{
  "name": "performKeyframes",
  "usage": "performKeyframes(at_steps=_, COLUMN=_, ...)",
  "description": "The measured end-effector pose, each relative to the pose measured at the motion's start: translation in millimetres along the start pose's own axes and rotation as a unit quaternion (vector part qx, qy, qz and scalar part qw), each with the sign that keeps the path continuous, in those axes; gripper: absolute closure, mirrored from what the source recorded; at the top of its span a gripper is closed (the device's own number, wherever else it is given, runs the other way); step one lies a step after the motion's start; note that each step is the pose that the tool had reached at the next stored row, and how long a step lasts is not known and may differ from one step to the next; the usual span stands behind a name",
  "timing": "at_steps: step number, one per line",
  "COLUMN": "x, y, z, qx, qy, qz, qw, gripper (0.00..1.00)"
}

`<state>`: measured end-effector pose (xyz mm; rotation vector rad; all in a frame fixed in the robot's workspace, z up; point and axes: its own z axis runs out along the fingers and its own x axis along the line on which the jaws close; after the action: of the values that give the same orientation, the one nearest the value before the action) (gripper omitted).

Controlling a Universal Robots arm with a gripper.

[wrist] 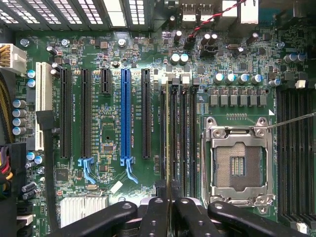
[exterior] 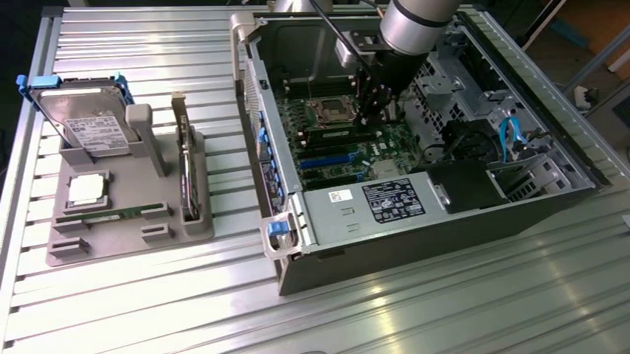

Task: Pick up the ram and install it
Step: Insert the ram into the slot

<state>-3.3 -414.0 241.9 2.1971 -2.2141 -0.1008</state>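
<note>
Edgewise, the ram (wrist: 169, 140) sits pinched inside the closed claw (wrist: 168, 201).

Finding: a technical workshop or robotics lab set up for computer assembly, not a home or office.

Evidence: the desk (exterior: 394, 317) is ribbed bare aluminium profile, of the kind used for machine frames. An open computer case (exterior: 325, 265) lies on its side on it, side panel off. My gripper (exterior: 372, 118) hangs inside the case, directly above the exposed motherboard (wrist: 103, 123), close to the open processor socket (wrist: 239, 165). Well apart from my gripper, outside the case wall, a grey moulded fixture (exterior: 128, 232) presents loose parts in shaped holders: a hard drive (exterior: 84, 122) upright, an expansion card (exterior: 185, 169) on edge.
</note>
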Motion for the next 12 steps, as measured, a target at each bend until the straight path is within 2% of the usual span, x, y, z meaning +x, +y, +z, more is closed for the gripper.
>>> performKeyframes(at_steps=12, x=0.1, y=-0.2, z=3.7, qx=0.0, qy=0.0001, qz=0.0, qw=1.0, gripper=0.88)
